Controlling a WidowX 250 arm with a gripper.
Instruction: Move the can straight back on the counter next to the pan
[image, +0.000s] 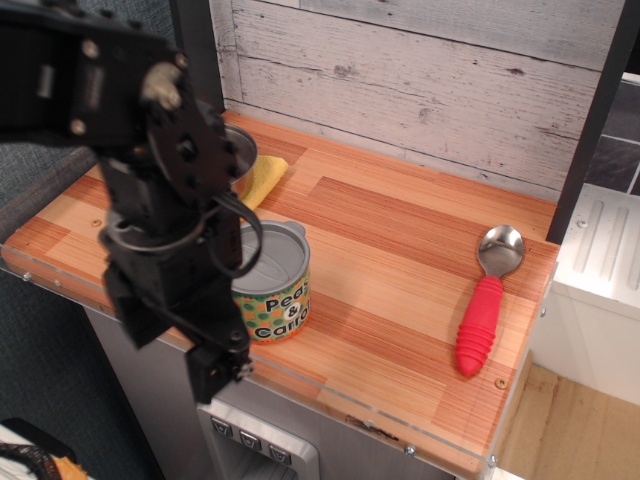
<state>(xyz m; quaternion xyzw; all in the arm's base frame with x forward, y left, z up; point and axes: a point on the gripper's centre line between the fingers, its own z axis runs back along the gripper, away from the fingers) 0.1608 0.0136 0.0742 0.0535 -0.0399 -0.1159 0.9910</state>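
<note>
The can (274, 290), with a silver lid and a "Peas & Carrots" label, stands upright near the front edge of the wood counter (400, 250). The black arm fills the left of the view and covers the can's left side. My gripper (220, 362) hangs low at the can's front left, over the counter's clear edge. It is open, but its fingers are seen from behind, so I cannot tell whether it touches the can. Only a sliver of the steel pan (243, 160) shows behind the arm, at the back left.
A yellow cloth (263, 178) lies beside the pan. A red-handled spoon (484, 300) lies at the right of the counter. A grey plank wall (420, 80) closes the back, and a dark post (590, 120) stands at the right.
</note>
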